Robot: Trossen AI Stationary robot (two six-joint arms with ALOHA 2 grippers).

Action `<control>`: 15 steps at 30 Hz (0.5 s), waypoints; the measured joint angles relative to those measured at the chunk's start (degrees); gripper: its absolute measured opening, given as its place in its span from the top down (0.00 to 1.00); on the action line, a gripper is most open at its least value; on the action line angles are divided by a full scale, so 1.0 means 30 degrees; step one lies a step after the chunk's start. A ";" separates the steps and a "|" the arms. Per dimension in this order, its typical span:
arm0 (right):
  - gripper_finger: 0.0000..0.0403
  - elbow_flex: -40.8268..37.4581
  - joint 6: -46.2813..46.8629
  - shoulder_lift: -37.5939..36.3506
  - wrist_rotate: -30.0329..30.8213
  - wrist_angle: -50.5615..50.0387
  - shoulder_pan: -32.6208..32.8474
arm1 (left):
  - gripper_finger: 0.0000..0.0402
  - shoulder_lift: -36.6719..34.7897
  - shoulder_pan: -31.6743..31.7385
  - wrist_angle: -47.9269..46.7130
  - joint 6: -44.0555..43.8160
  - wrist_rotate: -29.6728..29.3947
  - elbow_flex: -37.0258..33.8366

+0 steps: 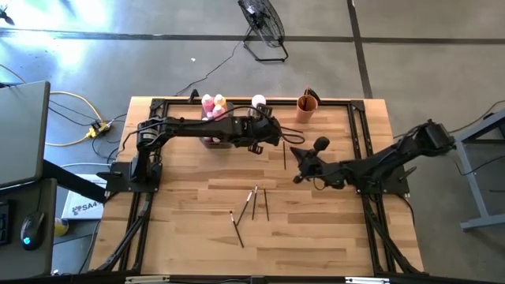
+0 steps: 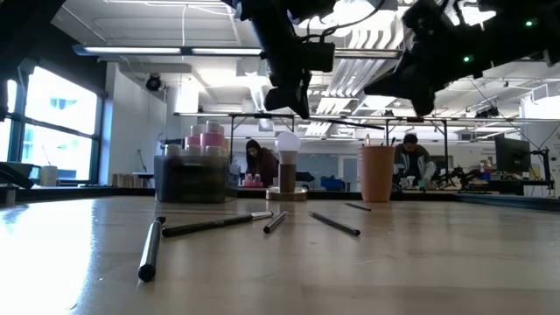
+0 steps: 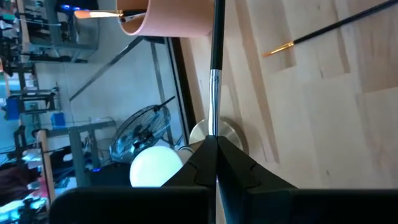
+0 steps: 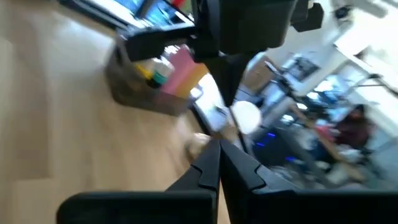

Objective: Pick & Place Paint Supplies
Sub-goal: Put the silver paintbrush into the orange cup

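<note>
My left gripper [image 1: 278,136] [image 3: 216,140] hangs over the table's far middle, shut on a thin dark-handled paintbrush [image 3: 217,43] that points toward the orange cup [image 1: 307,106]. My right gripper [image 1: 300,154] [image 4: 219,146] is shut and holds nothing, just to the right of the left one. Several more brushes lie flat on the table [image 1: 254,201] [image 1: 237,227] [image 1: 284,155]. Pink [image 1: 208,103] and yellow [image 1: 220,101] paint bottles stand in the grey tray [image 1: 213,140], which my left arm partly covers. My left gripper pinches the paintbrush between its two fingers at the metal ferrule end [image 3: 213,121]. The dark handle sticks out ahead of the fingertips, in line with the fingers. The fingers slant downward from the table's left. The brush is lifted clear of the table.
A white ball on a metal base [image 1: 259,101] stands between the tray and the orange cup, close under my left gripper. The cup holds one brush [image 3: 93,12]. A black frame [image 1: 359,126] runs along the table's edges. People sit in the room beyond the far edge [image 2: 262,162].
</note>
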 joint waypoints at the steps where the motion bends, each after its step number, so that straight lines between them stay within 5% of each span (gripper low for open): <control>1: 1.00 0.0258 -0.0497 0.0352 0.0530 0.0039 -0.0059 | 1.00 0.0000 0.0000 0.0000 0.0007 -0.0090 0.0000; 8: 0.95 0.0945 -0.1701 0.1886 0.0688 0.0019 -0.1214 | 1.00 -0.0015 0.0000 0.0044 0.0000 -0.0109 0.0000; 15: 0.76 0.0945 -0.1289 0.1886 0.0673 -0.0026 -0.1981 | 1.00 -0.0015 -0.0022 -0.0101 0.0282 0.0783 0.0000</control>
